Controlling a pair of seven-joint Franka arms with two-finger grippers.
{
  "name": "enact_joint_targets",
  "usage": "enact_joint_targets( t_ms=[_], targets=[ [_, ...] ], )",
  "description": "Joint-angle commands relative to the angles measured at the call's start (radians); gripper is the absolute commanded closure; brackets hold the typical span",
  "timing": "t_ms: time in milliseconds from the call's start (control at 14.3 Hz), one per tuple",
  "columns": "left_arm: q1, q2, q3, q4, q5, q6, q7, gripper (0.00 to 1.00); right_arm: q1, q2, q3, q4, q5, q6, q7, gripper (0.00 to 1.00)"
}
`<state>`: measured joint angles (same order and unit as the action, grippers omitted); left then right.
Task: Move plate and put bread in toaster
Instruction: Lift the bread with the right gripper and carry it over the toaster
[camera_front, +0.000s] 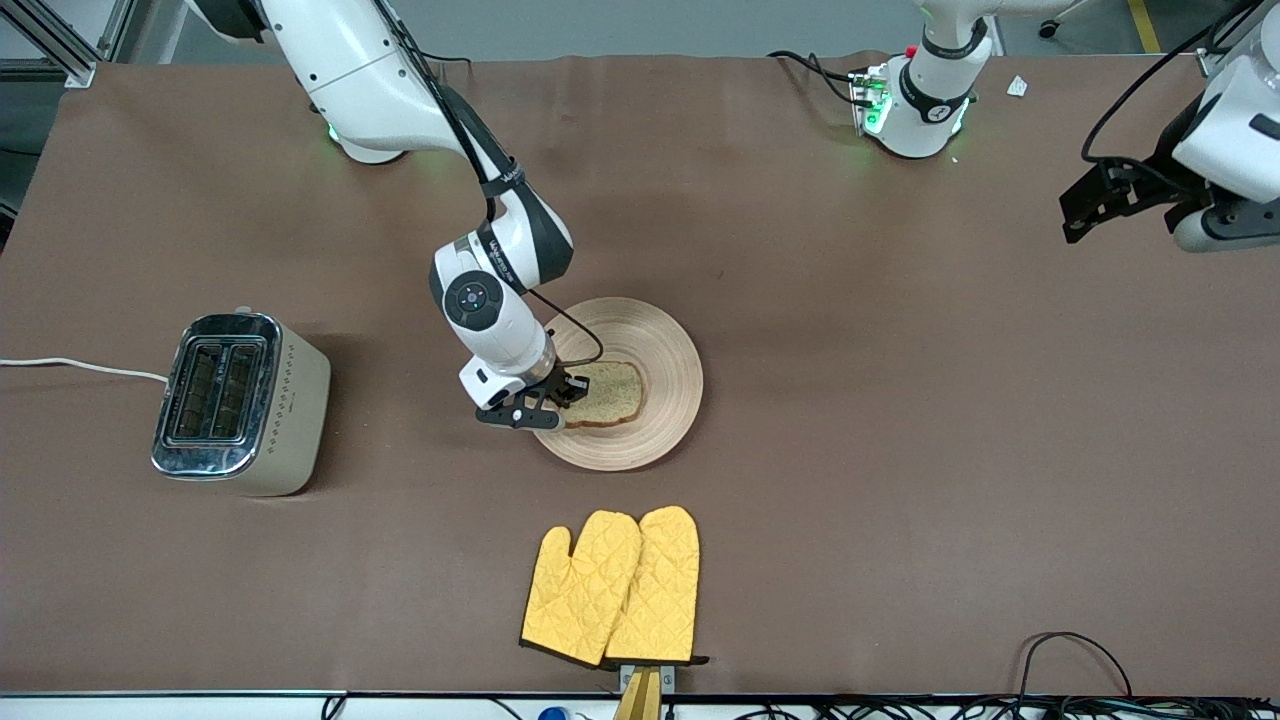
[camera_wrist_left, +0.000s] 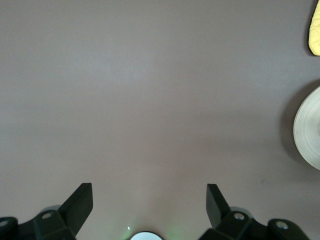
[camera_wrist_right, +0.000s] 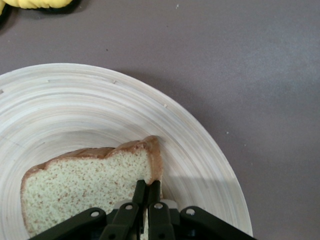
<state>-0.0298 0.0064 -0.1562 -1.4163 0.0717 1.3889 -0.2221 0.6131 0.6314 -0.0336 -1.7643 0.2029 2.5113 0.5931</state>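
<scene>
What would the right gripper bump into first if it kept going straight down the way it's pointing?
Probably the bread. The right gripper points down at the slice's crust edge, jaws nearly together and seemingly already touching it. The bread lies on the plate, which would come next.

This is a robotics lab, not a real kitchen. Two white arms are bolted straight onto a table under a plain brown cover, green lights glowing at their bases along the top of the frame. Aluminium framing shows at the upper left, loose black cables trail along the bottom edge, and bare grey floor lies past the table. The toaster, wooden plate and yellow oven mitts sit there as lone props.
</scene>
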Motion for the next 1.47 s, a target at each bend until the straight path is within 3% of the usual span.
enact_joint_targets(
  t_ms=[0, 210, 420, 630, 980, 1400],
  targets=[
    [0.013, -0.071, 0.000, -0.072, -0.021, 0.002, 0.010, 0.00, 0.005, -0.083, -0.019, 0.031, 0.010, -0.127, 0.045, 1.00],
    [0.013, -0.065, 0.000, -0.073, -0.021, 0.002, 0.010, 0.00, 0.000, -0.197, -0.086, 0.043, -0.005, -0.253, 0.040, 1.00],
    [0.008, -0.037, 0.000, -0.064, -0.020, 0.027, 0.012, 0.00, -0.007, -0.225, -0.153, 0.216, -0.205, -0.550, 0.028, 1.00],
    [0.008, -0.026, 0.000, -0.062, -0.023, 0.044, 0.015, 0.00, -0.064, -0.223, -0.161, 0.324, -0.382, -0.762, -0.108, 1.00],
    [0.011, -0.005, 0.000, -0.061, -0.050, 0.075, 0.015, 0.00, -0.118, -0.228, -0.206, 0.328, -0.676, -0.917, -0.398, 1.00],
    [0.014, 0.009, 0.000, -0.061, -0.044, 0.081, 0.014, 0.00, -0.182, -0.219, -0.232, 0.310, -0.849, -0.934, -0.495, 1.00]
  ],
)
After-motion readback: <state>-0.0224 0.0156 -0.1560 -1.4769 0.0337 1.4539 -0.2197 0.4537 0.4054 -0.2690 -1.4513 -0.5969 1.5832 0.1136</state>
